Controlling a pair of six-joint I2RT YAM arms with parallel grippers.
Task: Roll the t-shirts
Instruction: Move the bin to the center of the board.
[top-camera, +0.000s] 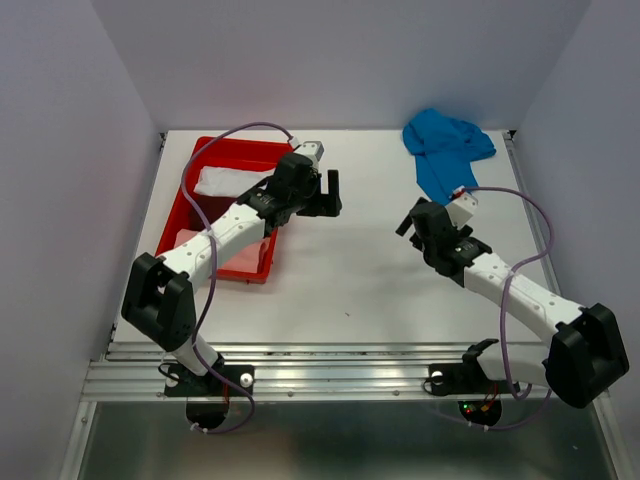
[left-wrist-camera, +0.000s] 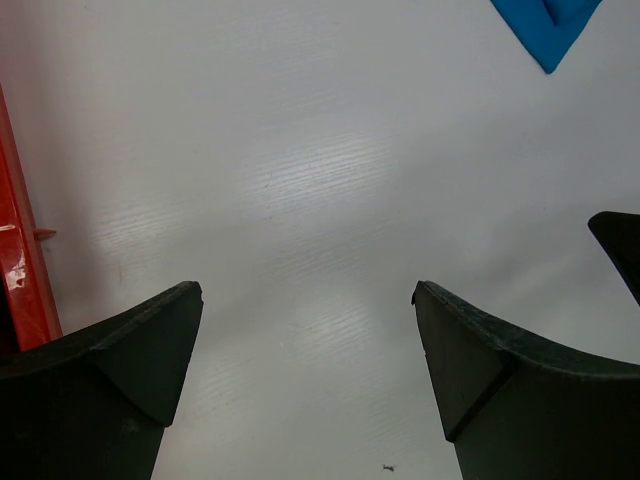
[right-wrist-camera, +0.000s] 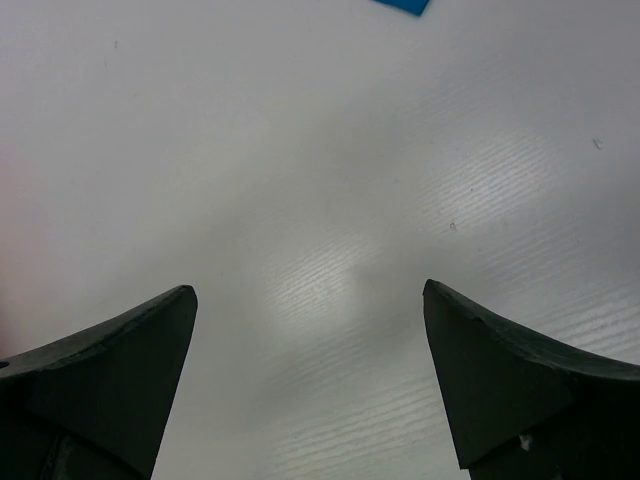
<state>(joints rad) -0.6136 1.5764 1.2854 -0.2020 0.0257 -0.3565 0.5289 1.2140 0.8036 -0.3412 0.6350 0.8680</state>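
A bright blue t-shirt (top-camera: 446, 148) lies crumpled at the back right of the white table. A tip of it shows at the top of the left wrist view (left-wrist-camera: 548, 30) and a sliver in the right wrist view (right-wrist-camera: 405, 5). My left gripper (top-camera: 330, 192) is open and empty above bare table, beside the red bin. My right gripper (top-camera: 408, 220) is open and empty, just in front of the blue shirt. A white t-shirt (top-camera: 228, 180) and a pink one (top-camera: 245, 252) lie in the red bin.
The red bin (top-camera: 258, 152) stands at the left of the table; its edge shows in the left wrist view (left-wrist-camera: 22, 270). White walls enclose the table on three sides. A metal rail (top-camera: 330, 370) runs along the near edge.
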